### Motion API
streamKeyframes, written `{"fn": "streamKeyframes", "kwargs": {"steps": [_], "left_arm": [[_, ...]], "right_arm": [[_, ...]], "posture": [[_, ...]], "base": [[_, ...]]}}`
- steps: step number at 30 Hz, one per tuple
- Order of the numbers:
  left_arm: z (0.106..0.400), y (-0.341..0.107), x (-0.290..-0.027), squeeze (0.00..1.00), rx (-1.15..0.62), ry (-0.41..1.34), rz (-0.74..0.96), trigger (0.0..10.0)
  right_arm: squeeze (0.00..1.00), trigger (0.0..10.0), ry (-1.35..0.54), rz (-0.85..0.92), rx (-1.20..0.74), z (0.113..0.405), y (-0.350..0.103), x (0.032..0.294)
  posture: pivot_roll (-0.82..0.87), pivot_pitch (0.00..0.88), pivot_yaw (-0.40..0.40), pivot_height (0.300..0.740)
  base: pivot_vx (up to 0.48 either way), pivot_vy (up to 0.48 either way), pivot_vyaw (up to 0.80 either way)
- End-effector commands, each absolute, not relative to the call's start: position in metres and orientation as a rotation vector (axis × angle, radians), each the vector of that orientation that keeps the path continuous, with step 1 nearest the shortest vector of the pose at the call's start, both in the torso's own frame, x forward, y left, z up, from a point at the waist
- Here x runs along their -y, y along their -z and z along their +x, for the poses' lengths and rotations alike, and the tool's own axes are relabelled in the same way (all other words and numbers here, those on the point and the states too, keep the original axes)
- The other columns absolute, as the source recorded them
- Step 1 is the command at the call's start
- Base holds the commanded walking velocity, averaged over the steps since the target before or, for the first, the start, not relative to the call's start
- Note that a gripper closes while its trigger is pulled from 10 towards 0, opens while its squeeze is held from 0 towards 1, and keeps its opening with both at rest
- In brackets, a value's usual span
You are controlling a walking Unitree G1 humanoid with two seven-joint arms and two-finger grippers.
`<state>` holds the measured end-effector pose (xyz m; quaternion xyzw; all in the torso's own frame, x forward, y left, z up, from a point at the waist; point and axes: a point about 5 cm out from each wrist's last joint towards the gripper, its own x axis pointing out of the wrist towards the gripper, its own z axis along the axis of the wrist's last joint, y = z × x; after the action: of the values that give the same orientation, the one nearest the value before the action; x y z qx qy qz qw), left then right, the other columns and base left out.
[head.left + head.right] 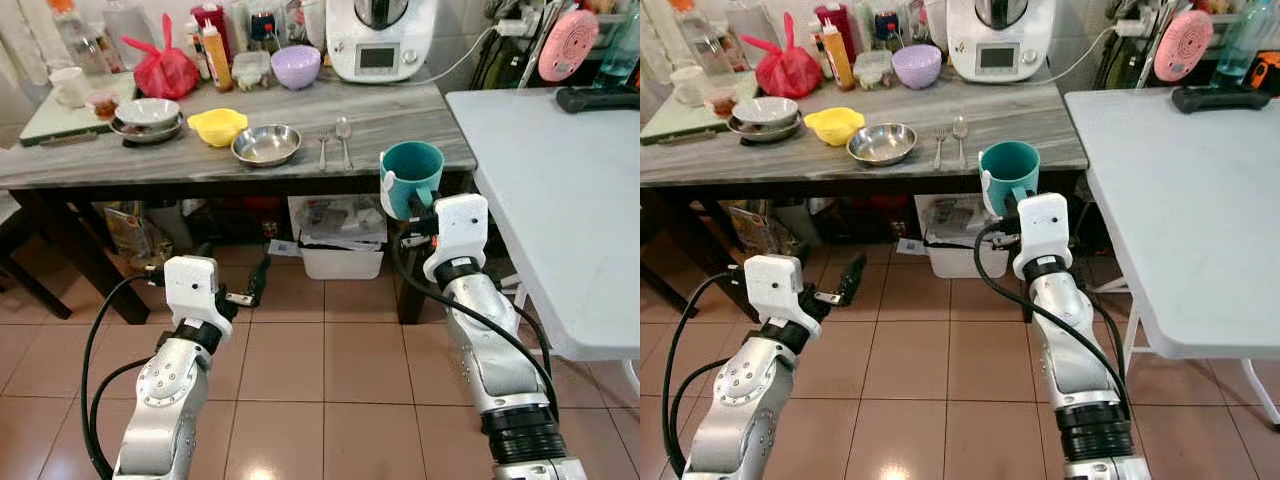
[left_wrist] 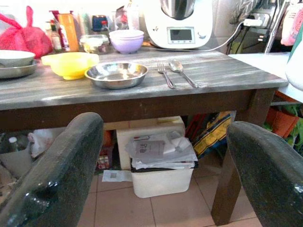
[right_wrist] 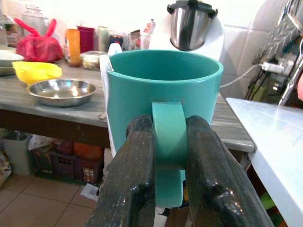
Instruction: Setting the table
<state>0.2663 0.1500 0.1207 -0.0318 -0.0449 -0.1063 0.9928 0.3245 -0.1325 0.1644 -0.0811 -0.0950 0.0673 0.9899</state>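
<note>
My right gripper (image 3: 168, 127) is shut on the handle of a teal mug (image 1: 412, 175), holding it upright in the air just off the front right corner of the grey wooden table (image 1: 400, 120). A steel bowl (image 1: 266, 144), a yellow bowl (image 1: 217, 125), a fork (image 1: 323, 148) and a spoon (image 1: 344, 135) lie on that table. My left gripper (image 1: 255, 285) hangs open and a little above table height in front of the table, with nothing between its fingers (image 2: 61, 165).
A white folding table (image 1: 560, 180) stands to the right, close to my right arm. At the back of the grey table are a white kitchen machine (image 1: 380, 40), a purple bowl (image 1: 296, 66), a red bag (image 1: 165, 70), bottles and stacked dishes (image 1: 147, 117). A white bin (image 1: 342, 250) sits under it.
</note>
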Motion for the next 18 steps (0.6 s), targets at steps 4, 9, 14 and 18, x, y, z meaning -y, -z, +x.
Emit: {"fn": "streamKeyframes", "kwargs": {"steps": [4, 9, 14, 18], "left_arm": [[0.2662, -0.1231, -0.1496, 0.0, 0.093, 0.218, -0.065, 10.0], [0.2676, -0.1236, -0.1492, 0.0, 0.095, 0.222, -0.067, 10.0], [0.2676, -0.1232, -0.1492, 0.0, 0.093, 0.222, -0.067, 10.0], [0.2673, -0.1232, -0.1488, 0.0, 0.093, 0.223, -0.07, 10.0]], "right_arm": [[0.0, 10.0, -0.132, -0.173, 0.218, 0.3245, -0.1695, 0.1332], [0.0, 10.0, -0.132, -0.174, 0.224, 0.3242, -0.1704, 0.1325], [0.0, 10.0, -0.131, -0.178, 0.224, 0.3242, -0.1704, 0.133], [0.0, 10.0, -0.131, -0.18, 0.227, 0.324, -0.1707, 0.1331]], "posture": [[-0.06, 0.031, 0.082, 0.74], [-0.06, 0.031, 0.082, 0.74], [-0.07, 0.032, 0.082, 0.74], [-0.07, 0.033, 0.083, 0.74]], "base": [[0.48, 0.0, 0.0], [0.48, 0.0, 0.48], [0.48, 0.0, 0.49], [0.48, 0.0, 0.55]]}}
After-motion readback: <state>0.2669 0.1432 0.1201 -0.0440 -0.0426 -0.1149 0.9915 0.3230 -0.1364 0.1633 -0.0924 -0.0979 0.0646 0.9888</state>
